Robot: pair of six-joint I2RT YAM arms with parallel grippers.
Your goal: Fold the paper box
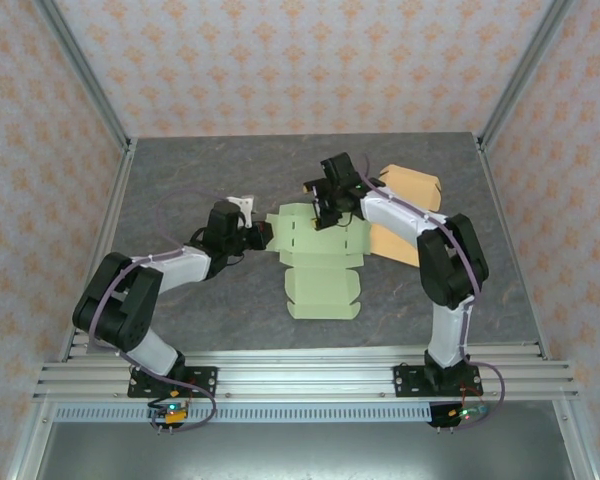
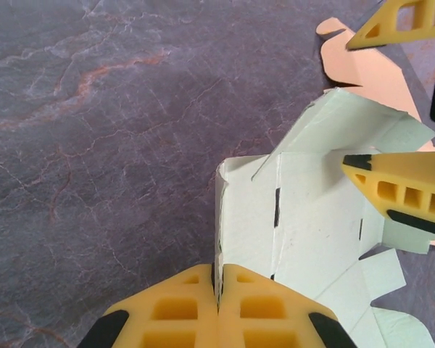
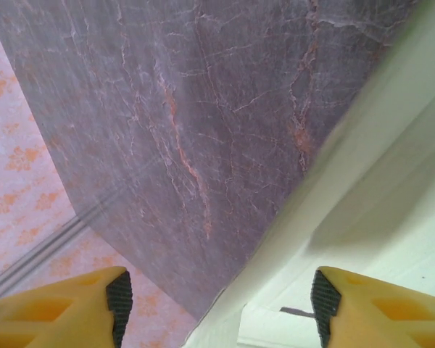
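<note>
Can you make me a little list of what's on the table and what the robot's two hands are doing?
table: grey marbled top
green paper box: mostly flat and unfolded, with its left flap lifted
orange paper sheet: flat, to the right of the green one, partly under the right arm
left gripper: shut, pinching the left edge of the green paper box
right gripper: open, over the far part of the green paper box, not clamped on anything
folding: barely started
</note>
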